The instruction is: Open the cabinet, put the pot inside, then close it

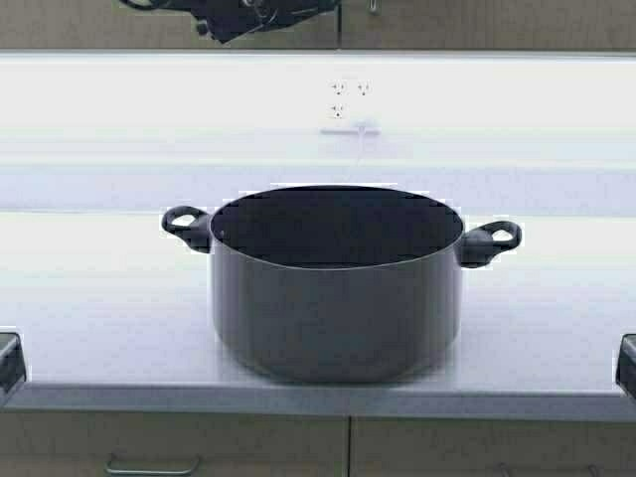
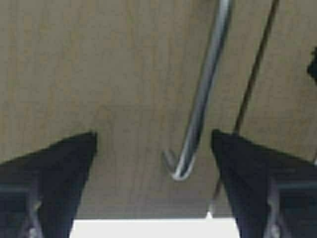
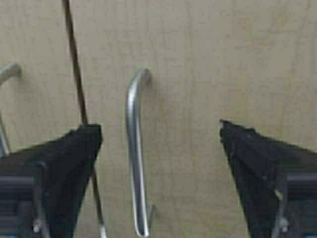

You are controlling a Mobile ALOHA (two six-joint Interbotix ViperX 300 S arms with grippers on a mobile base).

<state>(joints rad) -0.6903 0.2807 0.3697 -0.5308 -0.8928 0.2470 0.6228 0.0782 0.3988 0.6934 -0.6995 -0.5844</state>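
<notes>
The pot [image 1: 336, 283], wide, grey and lidless with black loop handles, stands on the white counter [image 1: 99, 328] in the high view; neither gripper is near it. The cabinet [image 1: 477, 25] shows as a wood strip along the top edge, where dark arm parts [image 1: 248, 15] reach up. In the left wrist view my left gripper [image 2: 153, 133] is open facing a door, with the lower end of its silver bar handle [image 2: 198, 109] between the fingers and apart from them. My right gripper [image 3: 159, 126] is open too, the other door's handle [image 3: 134, 158] between its fingers, untouched. Both doors look shut.
A wall outlet [image 1: 348, 99] sits on the bright backsplash behind the pot. Below the counter's front edge are base cabinet drawers with a horizontal handle [image 1: 154, 465]. Dark parts of the robot's frame [image 1: 6, 363] show at both side edges.
</notes>
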